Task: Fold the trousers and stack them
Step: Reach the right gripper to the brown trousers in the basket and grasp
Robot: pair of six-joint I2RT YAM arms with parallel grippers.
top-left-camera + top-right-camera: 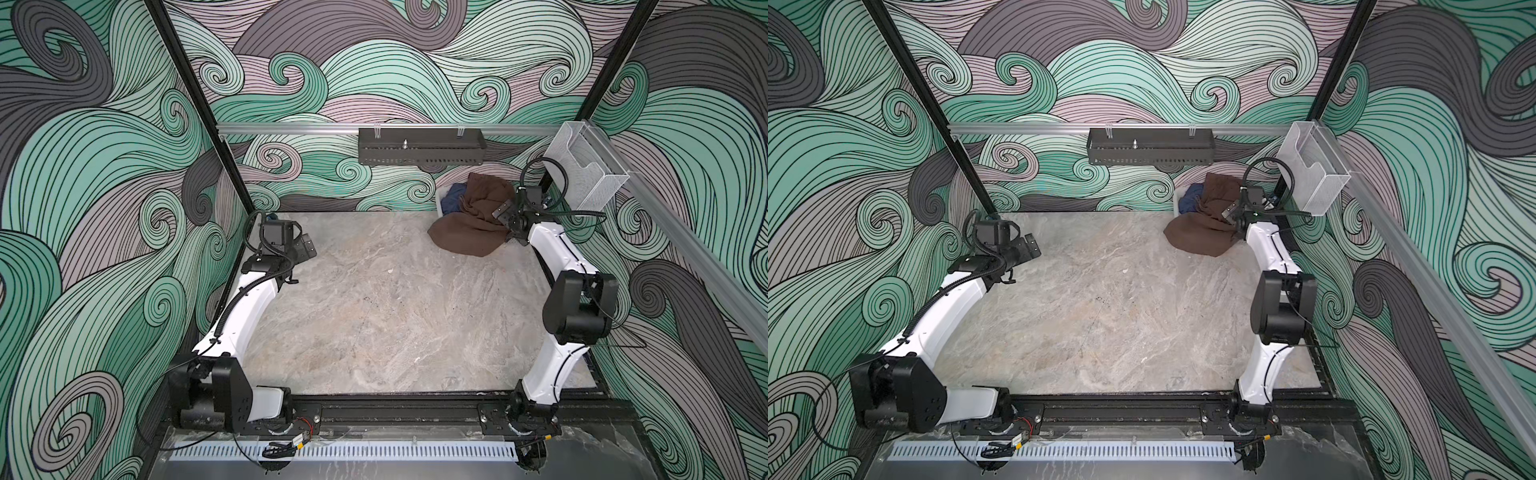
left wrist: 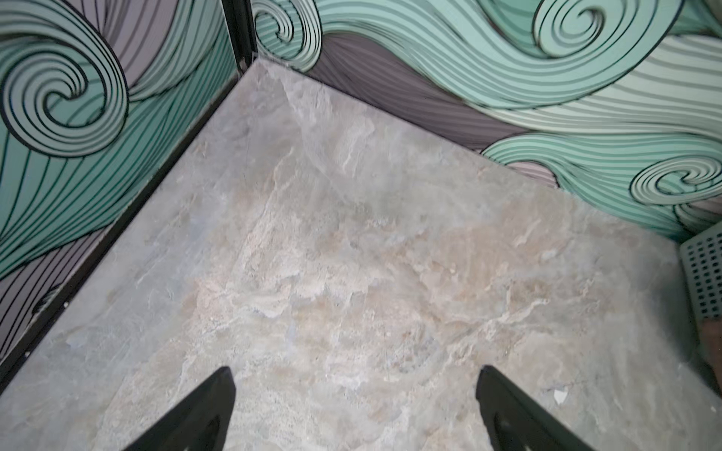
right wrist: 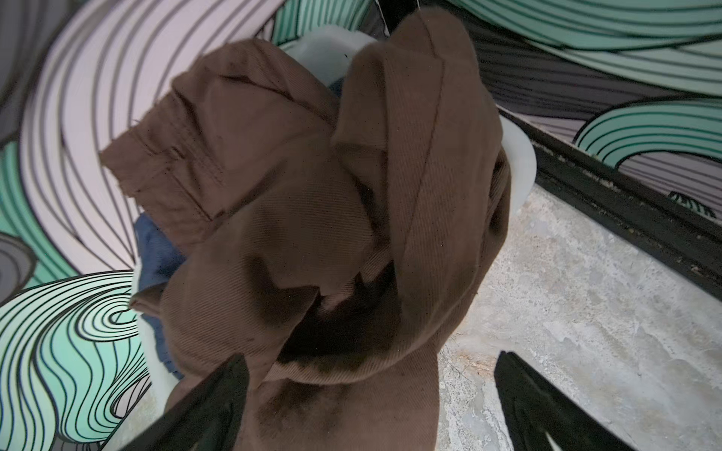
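Note:
The dark brown trousers lie crumpled at the back right, spilling out of the white basket onto the tabletop. In the right wrist view the trousers fill the middle, and the basket shows behind them. My right gripper hangs open just over the heap; brown cloth lies below and between its fingers, unpinched. My left gripper is open over bare tabletop at the back left, holding nothing.
A blue garment sits in the basket under the trousers. A black perforated tray hangs on the back rail and a clear mesh holder on the right wall. The basket's wall shows in the left wrist view.

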